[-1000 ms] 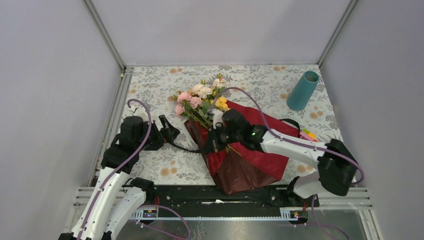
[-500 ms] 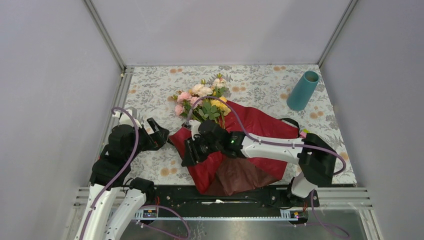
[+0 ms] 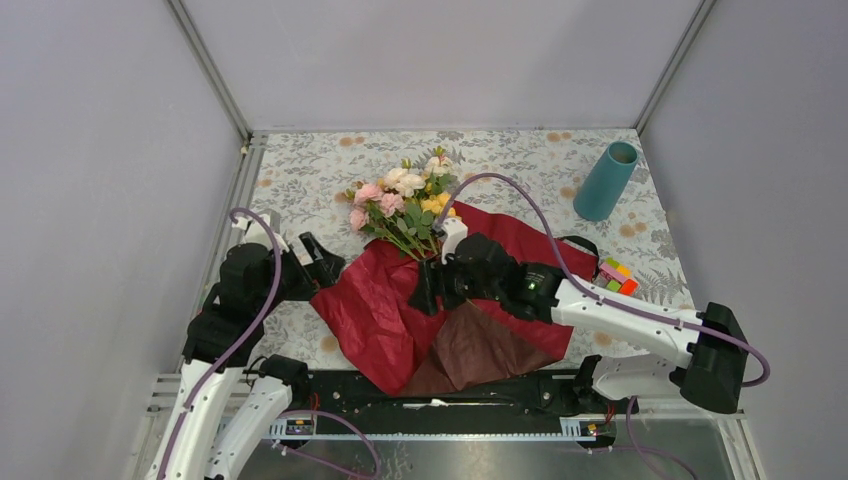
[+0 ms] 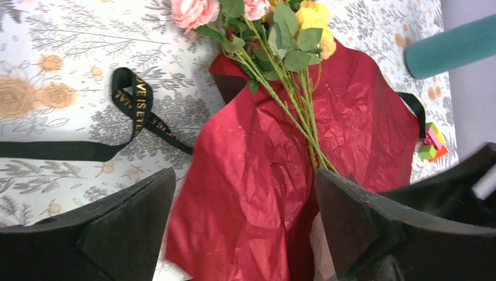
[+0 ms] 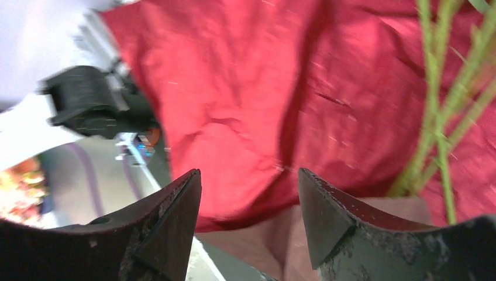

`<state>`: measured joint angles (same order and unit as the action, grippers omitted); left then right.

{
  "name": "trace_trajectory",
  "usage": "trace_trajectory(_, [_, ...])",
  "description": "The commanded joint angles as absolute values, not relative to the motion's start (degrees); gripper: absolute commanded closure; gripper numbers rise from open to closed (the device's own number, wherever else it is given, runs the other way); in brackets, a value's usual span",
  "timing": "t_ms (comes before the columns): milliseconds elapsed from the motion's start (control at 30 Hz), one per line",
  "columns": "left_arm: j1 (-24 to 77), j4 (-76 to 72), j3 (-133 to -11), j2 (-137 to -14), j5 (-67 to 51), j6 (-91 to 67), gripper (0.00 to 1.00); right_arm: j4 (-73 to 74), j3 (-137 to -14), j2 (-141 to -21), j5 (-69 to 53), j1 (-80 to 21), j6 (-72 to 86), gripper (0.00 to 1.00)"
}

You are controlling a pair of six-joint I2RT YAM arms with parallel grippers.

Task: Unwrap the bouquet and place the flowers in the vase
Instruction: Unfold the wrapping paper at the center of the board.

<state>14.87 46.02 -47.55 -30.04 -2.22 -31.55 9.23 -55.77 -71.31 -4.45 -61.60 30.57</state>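
1. Wrapping paper (image 3: 370, 310) is dark red and crinkled. It lies opened out across the lower middle of the top view. Its lower edge reaches the black rail (image 3: 520, 385) at the table's (image 3: 300, 170) near side. A brown inner sheet (image 3: 480, 350) shows at lower centre.
2. Flowers (image 3: 400, 200) are at upper centre. The blooms lie past the paper's upper edge on the patterned cloth, and the stems run down across the red sheet toward the right gripper.
3. Right gripper (image 3: 425, 287) is at the centre of the frame, over the paper and just beside the stems. Jaws spread, nothing between them — the wrist view shows only paper in the gap, with the stems at its right.
4. Left gripper (image 3: 322, 258) is left of centre, just beside the paper's left corner. Jaws spread wide, holding nothing.
5. Vase (image 3: 606, 182) stands upright at upper right, near the table's far right corner and well apart from the blooms. A stretch of patterned cloth lies between them.
6. Black ribbon (image 4: 131, 99) lies loose on the cloth left of the paper in the left wrist view, one end running to the paper's edge.
7. Block toy (image 3: 615, 273) sits at mid right, just beside the paper's right edge.
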Motion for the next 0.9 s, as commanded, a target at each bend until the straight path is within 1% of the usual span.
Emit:
trace_trajectory(0, [14.63,37.83,-47.74,-31.87,-9.55,-32.99,0.06,13.19,-49.91,-70.17,-0.27,-56.80,31.93,0.32])
trace_trajectory(100, [15.69,32.42,-45.98,-32.61,-12.61,-35.56,0.08,15.67,-48.52,-70.71,4.55,-55.48,29.89,0.32])
trace_trajectory(133, [17.40,30.92,-45.58,-33.47,-12.60,-36.32,0.08,16.78,-48.37,-71.08,5.96,-55.46,29.02,0.32])
trace_trajectory(233, [25.06,26.38,-43.96,-37.49,-9.26,-39.09,0.09,18.74,-48.28,-72.52,9.36,-55.25,27.26,0.34])
trace_trajectory(367, [36.33,17.14,-40.83,-44.08,-4.42,-43.75,0.09,19.01,-48.08,-74.00,9.35,-55.20,26.95,0.39])
trace_trajectory(433, [39.54,11.65,-38.94,-47.84,-4.21,-46.42,0.09,19.01,-47.48,-74.13,9.32,-55.19,27.58,0.40])
trace_trajectory(500, [41.39,5.75,-36.56,-51.04,-4.80,-49.11,0.09,18.70,-46.60,-74.13,9.47,-55.20,28.11,0.41])
trace_trajectory(633, [43.23,-1.63,-33.65,-56.61,-4.30,-51.50,0.09,18.21,-44.83,-73.61,9.75,-55.20,28.48,0.35])
trace_trajectory(867, [43.72,-9.20,-28.88,-64.25,-3.83,-53.91,0.09,16.11,-43.58,-76.96,11.38,-55.19,29.16,0.36])
